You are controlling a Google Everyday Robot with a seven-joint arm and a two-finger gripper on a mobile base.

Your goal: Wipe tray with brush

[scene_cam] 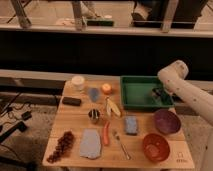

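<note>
one green tray [135,93], claw [159,93] low at its right end, grip cannot be told, purple bowl [166,121] just beside

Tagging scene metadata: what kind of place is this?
Likely a lab or office test setup: wooden table set with banana and red bowl, railing and dark wall behind. The gripper is over the tray's right end.

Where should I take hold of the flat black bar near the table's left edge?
Grip the black bar at its middle, across its narrow width, coming down from above: it lies flat, long side running left to right, nothing touching it. The gripper is over the right end of the tray, across the table.
</note>
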